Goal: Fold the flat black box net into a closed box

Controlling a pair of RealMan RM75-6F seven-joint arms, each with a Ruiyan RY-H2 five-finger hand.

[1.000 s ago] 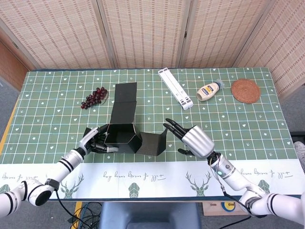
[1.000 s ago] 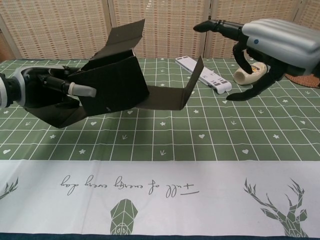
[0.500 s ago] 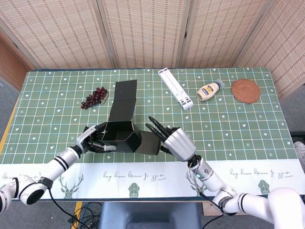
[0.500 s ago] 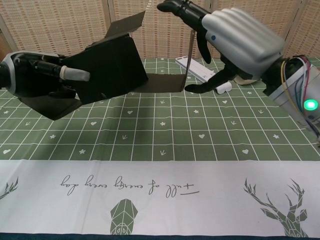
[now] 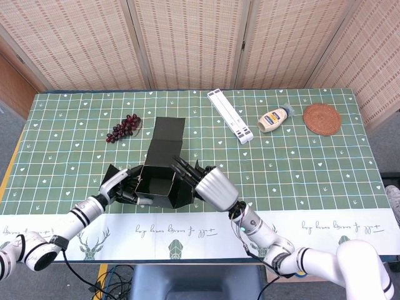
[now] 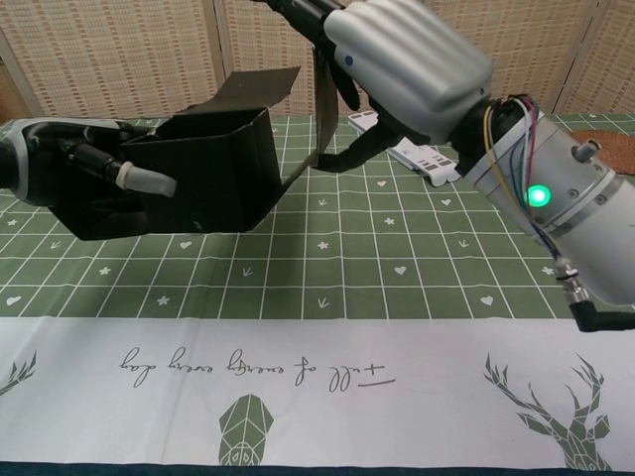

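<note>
Currently the black box net (image 5: pixel 161 165) sits half-folded near the table's (image 5: pixel 312 162) front edge, left of centre. Its long axis runs front-to-back; the unfolded lid flap points away from me toward the screen, tilted up in the chest view. My left hand (image 5: pixel 122 185) grips the left wall, thumb laid across the near face. My right hand (image 5: pixel 209 183) has fingers extended and slightly apart, pressing the right side panel upright; contact probably at the fingertips, partly hidden. Grapes (image 5: pixel 123 127) lie just beyond, left of the flap.
</note>
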